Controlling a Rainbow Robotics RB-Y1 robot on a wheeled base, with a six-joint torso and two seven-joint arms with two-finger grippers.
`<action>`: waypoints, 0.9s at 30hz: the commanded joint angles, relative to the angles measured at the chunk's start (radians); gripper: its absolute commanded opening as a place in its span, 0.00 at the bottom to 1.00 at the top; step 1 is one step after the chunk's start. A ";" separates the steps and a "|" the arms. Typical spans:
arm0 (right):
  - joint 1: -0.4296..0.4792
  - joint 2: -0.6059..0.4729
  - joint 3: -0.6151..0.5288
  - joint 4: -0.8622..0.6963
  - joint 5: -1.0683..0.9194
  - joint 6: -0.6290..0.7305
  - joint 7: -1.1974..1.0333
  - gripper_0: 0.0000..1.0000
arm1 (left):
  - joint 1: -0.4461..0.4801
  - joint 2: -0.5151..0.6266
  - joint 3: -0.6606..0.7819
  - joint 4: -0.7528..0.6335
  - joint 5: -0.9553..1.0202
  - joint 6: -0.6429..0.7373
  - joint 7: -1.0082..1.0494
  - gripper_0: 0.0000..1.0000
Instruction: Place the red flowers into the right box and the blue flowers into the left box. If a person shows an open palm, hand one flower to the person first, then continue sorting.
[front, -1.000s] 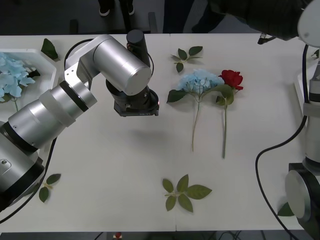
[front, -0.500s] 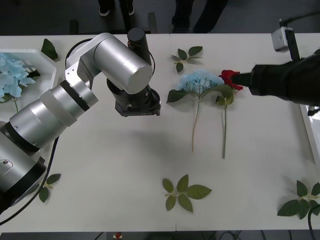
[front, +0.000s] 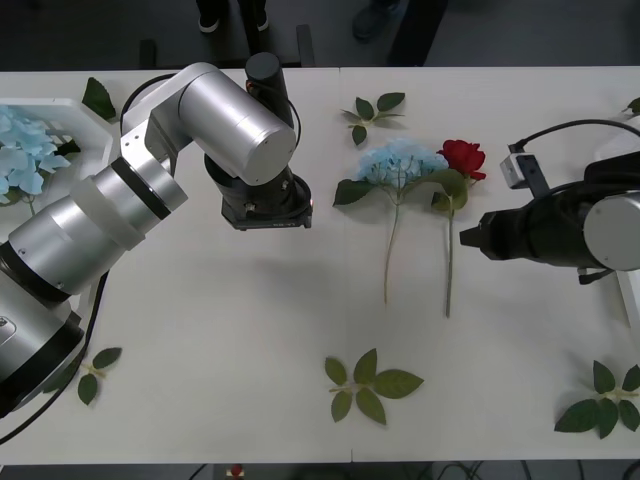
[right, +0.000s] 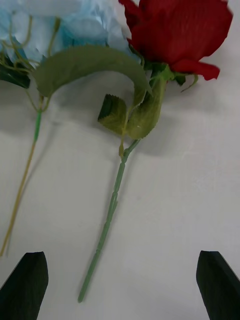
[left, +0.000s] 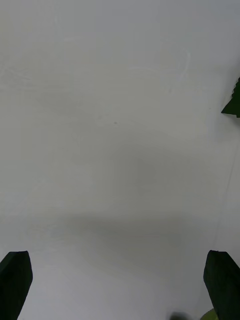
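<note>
Hovering right tool (right: 120, 285) — wide open | to the right of rose stem (right: 107, 225) — untouched

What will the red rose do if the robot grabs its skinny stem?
The red rose probably droops bloom-first: its stem is thin, the head big. It looks light. Its leaf overlaps the blue flower, so that might get tugged.
</note>
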 joint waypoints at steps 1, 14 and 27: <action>-0.064 -0.001 0.047 0.082 0.040 -0.066 -0.091 0.87 | -0.037 0.019 0.014 -0.034 0.006 0.000 -0.013 1.00; -0.230 0.071 0.160 0.346 0.247 -0.253 -0.192 0.86 | -0.036 0.022 0.014 -0.034 0.006 -0.003 -0.026 1.00; -0.306 0.086 0.222 0.531 0.327 -0.391 -0.229 0.86 | -0.036 0.025 0.014 -0.034 0.004 -0.003 -0.032 1.00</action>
